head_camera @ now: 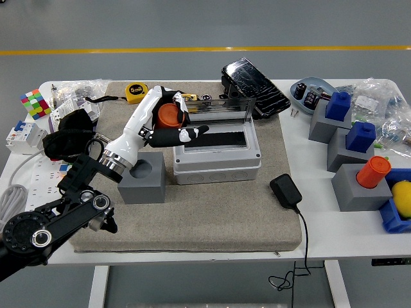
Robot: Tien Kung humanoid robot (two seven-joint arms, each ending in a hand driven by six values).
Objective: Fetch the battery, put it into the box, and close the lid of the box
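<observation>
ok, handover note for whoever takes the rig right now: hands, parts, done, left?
Left robot hand: shut on the orange battery, held in the air at the box's left rear corner.
Right robot hand: not in view.
Grey holder block: on the mat left of the box, its socket empty.
Box: on the mat's centre, clear lid standing open at the back, dark inside visible.
Done: battery lifted out of the block and carried to the box.
Left: lower the battery into the opening, release it, then swing the lid down shut.
</observation>
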